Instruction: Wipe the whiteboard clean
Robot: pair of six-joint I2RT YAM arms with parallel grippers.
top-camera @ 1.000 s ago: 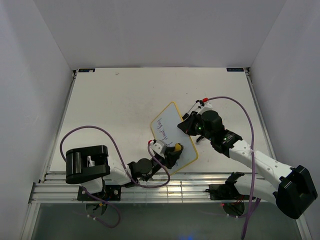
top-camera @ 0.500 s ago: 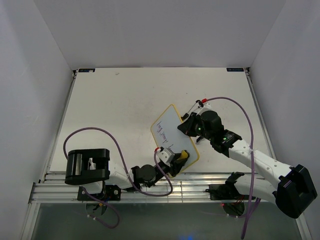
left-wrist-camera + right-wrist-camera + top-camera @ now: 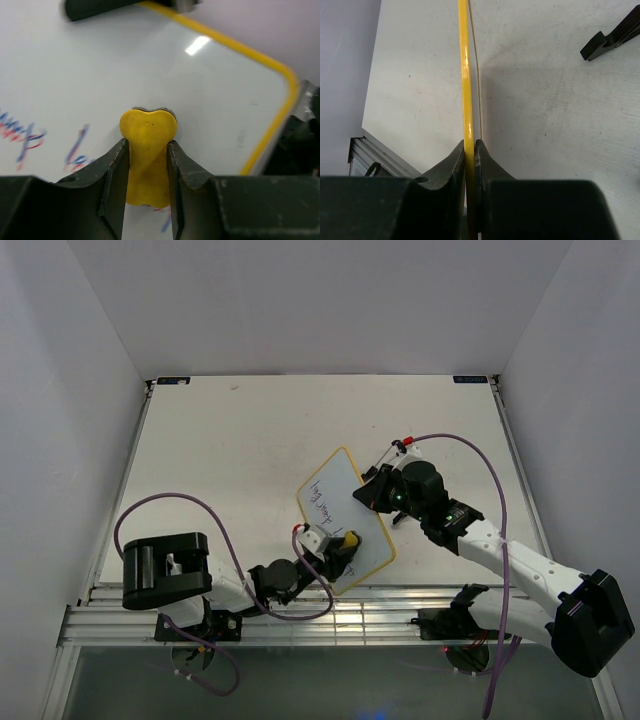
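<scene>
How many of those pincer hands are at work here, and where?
2. The left pincer grips the yellow eraser on the whiteboard's near end. The right pincer clamps the whiteboard's yellow right edge. None seems hidden.

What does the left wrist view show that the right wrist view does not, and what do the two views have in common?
Only the left wrist view: the left end effector shut on the yellow eraser, held over the face of the whiteboard, with handwriting at the lower left. Only the right wrist view: the right end effector pinching the board's yellow frame edge-on, the table, and a black piece at the upper right. Both: the yellow frame of the whiteboard.
</scene>
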